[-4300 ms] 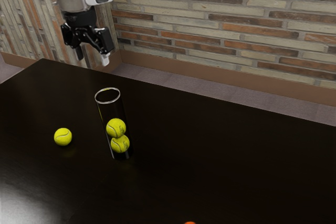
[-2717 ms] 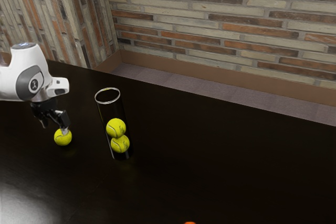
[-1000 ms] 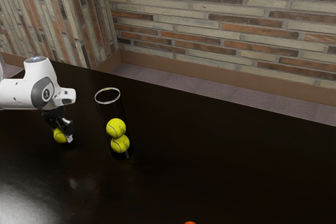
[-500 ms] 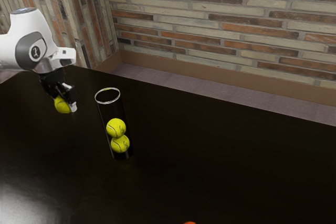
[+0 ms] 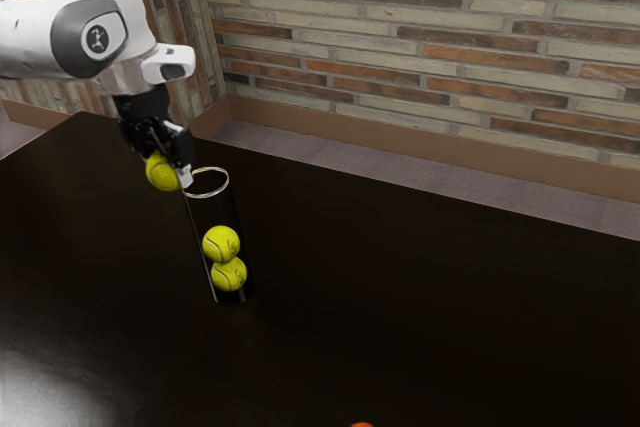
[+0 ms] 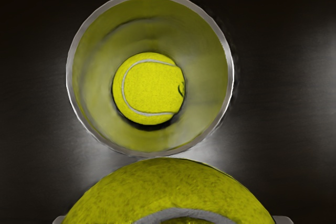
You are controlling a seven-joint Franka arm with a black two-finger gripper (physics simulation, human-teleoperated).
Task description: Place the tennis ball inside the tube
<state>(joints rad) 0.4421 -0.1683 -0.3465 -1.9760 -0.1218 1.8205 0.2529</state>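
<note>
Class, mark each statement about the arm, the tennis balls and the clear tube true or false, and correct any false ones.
1. The claw is gripping a tennis ball. True.
2. The tube is lying on its side. False: it stands upright on the table.
3. Inside the tube, an upper ball sits above a lower ball. True.
4. The gripped ball is already inside the tube. False: it is outside, next to the rim.
5. The tube's mouth is open. True.
</note>
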